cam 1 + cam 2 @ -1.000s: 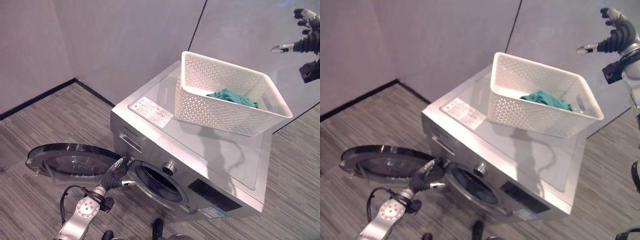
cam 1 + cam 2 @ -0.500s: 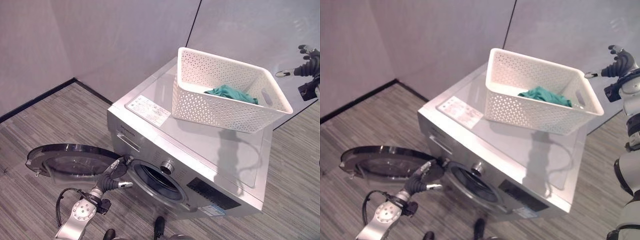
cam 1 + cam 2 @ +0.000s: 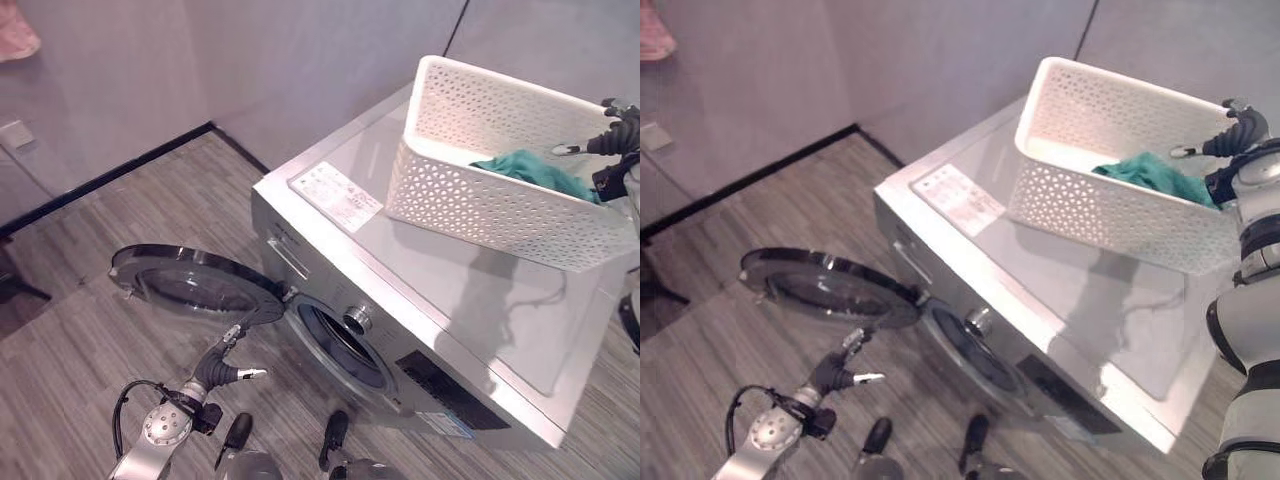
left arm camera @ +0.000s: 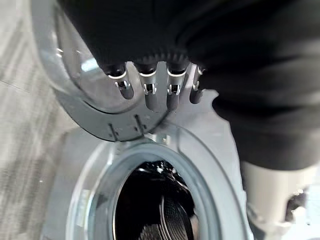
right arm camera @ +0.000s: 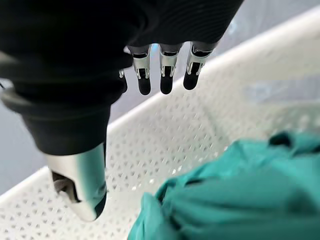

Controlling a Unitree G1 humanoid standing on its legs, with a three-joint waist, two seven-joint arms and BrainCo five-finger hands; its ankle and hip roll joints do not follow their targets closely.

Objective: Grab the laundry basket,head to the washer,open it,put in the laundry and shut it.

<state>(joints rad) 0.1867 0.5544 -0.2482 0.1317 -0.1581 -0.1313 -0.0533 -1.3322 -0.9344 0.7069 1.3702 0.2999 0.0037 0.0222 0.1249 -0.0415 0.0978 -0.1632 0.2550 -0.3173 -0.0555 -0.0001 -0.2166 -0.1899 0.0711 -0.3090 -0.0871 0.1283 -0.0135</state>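
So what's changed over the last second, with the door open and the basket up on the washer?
The right hand has come down from up by the wall to hang open over the teal cloth in the white basket, touching nothing. The left hand has drawn back slightly from the washer door and holds nothing. Door open, basket on the washer: unchanged. The camera shifted.

Left hand [image 3: 222, 366]: low down, fingers straight, holding nothing.
Right hand [image 3: 1236, 128]: up high, fingers spread, holding nothing.
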